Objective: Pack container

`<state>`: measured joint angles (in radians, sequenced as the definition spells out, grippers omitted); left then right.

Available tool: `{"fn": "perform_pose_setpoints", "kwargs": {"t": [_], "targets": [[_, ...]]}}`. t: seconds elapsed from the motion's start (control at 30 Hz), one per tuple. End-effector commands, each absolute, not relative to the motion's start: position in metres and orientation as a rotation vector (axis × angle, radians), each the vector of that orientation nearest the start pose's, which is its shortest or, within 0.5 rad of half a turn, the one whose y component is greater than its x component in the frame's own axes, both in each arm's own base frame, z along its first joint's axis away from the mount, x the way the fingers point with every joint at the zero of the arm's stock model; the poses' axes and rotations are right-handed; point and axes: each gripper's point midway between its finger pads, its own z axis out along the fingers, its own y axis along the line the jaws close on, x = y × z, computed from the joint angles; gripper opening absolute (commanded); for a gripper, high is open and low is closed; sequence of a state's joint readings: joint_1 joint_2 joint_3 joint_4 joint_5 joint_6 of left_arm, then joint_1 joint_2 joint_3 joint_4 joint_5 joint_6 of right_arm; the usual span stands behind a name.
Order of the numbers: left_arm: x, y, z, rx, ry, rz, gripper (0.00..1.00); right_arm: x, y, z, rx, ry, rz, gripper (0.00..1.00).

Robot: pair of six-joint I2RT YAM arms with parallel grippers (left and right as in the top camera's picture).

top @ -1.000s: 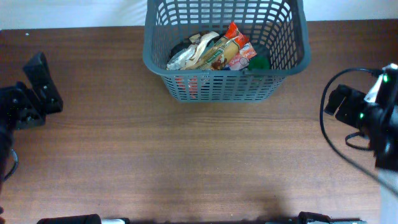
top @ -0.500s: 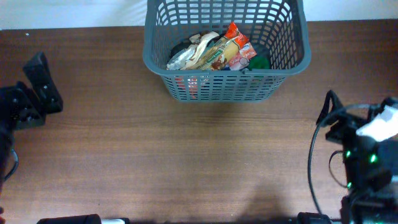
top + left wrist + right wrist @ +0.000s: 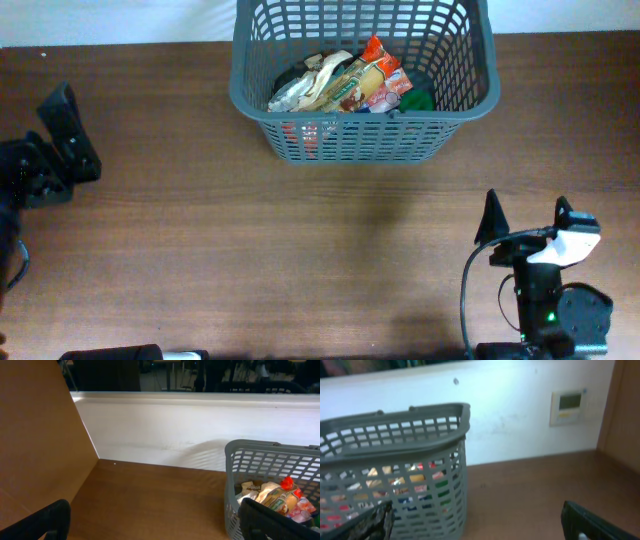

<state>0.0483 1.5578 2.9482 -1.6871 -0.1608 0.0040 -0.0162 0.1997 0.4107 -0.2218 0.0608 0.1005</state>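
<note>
Looks like the closing step of the packing, with no loose packet seen on the wooden table (image 3: 300, 260): park both arms raised and well apart from the basket (image 3: 400, 140), at 12 o'clock in the overhead view near the far edge, and avoid any swing toward its thick rim. Right gripper (image 3: 527, 210) at about 5 o'clock, fingers spread wide and empty, tips toward 12; left gripper (image 3: 152, 522) at 9 o'clock, likewise wide and holding nothing; best parked that way. Dark grey moulded plastic for the basket, rectangular, slotted lattice walls flaring up to a rounded lip, stiff yet probably light enough to slide if nudged. Inside, crinkly glossy snack packets (image 3: 345, 82), red, cream and a glimpse of green, heaped toward the 6 o'clock wall, soft and slippery by the look. Matte brown grain underneath, smooth white wall (image 3: 200, 425) behind
</note>
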Motion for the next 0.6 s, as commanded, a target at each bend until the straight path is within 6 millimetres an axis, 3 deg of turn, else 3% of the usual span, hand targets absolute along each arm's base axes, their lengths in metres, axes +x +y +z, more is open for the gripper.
{"fn": "perform_pose_setpoints", "kwargs": {"t": [0.0, 0.57], "targets": [[0.234, 0.039, 0.558, -0.147, 1.863, 0.189, 0.99, 0.229, -0.009, 0.265, 0.07, 1.544, -0.016, 0.99], [0.234, 0.039, 0.558, -0.146, 1.863, 0.19, 0.99, 0.231, -0.009, 0.22, 0.081, 1.57, -0.005, 0.99]]}}
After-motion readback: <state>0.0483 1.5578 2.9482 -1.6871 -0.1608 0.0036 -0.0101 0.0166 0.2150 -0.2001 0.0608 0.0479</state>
